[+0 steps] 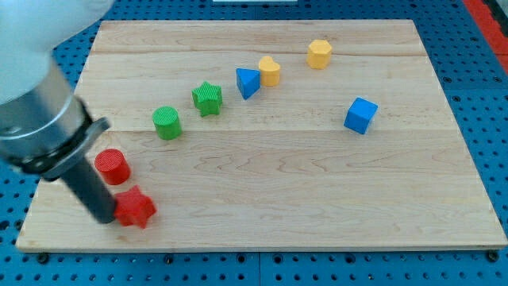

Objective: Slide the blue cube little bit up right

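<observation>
The blue cube (360,115) sits on the wooden board (317,199) at the view's right, slightly above mid-height. My tip (106,218) is at the view's lower left, far from the blue cube. It touches or nearly touches the left side of a red star block (136,208). A red cylinder (113,166) stands just above the tip, beside the rod.
A green cylinder (167,122), a green star (207,98), a blue triangular block (248,82), a yellow heart-like block (270,71) and a yellow hexagonal block (319,54) form a rising line from left to upper right. A blue pegboard (484,95) surrounds the board.
</observation>
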`<state>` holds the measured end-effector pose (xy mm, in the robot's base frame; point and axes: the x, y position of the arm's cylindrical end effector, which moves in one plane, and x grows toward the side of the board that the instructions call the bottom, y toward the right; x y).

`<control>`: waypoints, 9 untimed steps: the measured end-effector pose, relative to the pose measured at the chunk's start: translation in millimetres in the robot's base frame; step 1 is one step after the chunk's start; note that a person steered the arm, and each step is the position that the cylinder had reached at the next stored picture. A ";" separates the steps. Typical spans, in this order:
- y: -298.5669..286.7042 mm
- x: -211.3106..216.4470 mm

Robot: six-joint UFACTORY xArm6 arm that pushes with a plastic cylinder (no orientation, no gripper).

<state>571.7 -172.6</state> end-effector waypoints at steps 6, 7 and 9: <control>303.3 -144.3; 303.3 -188.0; 332.2 -115.8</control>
<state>455.9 159.6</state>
